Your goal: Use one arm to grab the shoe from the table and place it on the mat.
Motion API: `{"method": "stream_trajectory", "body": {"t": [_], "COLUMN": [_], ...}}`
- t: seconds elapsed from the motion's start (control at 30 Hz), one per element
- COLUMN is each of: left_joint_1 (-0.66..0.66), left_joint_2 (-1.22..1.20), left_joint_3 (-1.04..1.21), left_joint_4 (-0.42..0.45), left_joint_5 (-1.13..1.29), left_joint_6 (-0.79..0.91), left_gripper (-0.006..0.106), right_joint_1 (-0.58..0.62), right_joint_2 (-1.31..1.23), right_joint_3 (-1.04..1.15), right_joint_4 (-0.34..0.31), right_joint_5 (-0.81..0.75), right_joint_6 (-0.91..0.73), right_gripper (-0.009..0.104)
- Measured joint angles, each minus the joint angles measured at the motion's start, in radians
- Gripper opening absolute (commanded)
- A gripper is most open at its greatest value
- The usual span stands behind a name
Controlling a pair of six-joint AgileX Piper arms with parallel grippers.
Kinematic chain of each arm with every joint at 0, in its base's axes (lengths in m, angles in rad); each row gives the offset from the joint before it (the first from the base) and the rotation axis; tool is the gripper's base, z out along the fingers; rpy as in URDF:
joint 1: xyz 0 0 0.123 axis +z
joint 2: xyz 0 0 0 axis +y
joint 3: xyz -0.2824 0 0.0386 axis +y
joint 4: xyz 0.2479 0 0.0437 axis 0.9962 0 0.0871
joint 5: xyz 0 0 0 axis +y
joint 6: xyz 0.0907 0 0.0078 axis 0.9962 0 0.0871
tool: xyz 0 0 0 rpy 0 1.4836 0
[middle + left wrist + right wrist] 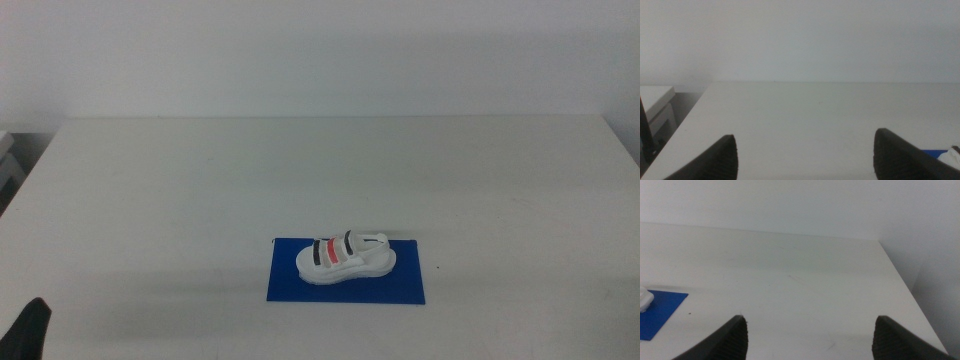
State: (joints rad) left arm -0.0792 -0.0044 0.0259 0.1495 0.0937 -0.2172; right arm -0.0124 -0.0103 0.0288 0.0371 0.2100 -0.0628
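The white shoe [346, 258], with two black straps and a red one between, lies on its sole on the dark-blue mat [346, 288] near the front middle of the white table [320, 170]. No gripper touches it. My left gripper [805, 155] is open and empty, raised at the table's front left; only a dark tip of it [28, 330] shows in the middle view. A corner of the mat [935, 152] and a bit of the shoe [954, 156] show past its jaw. My right gripper [810, 337] is open and empty at the right side, out of the middle view. It sees the mat's corner [660, 312] and the shoe's end [644, 300].
The table's left edge [685, 125] has a white unit [655, 100] beyond it. The table's right edge [905, 295] shows in the right wrist view. A pale wall stands behind the table.
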Motion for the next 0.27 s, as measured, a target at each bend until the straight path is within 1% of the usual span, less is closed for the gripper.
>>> {"method": "stream_trajectory", "body": {"t": [0.27], "left_joint_1": [0.001], "left_joint_2": [-0.008], "left_joint_3": [0.002], "left_joint_4": [0.0], "left_joint_5": [0.005], "left_joint_6": [0.001], "left_gripper": [0.092], "right_joint_1": [0.0], "right_joint_2": [0.0], "right_joint_3": [0.0], "right_joint_4": [0.0], "right_joint_5": [0.0], "right_joint_6": [0.0], "right_gripper": [0.064]}}
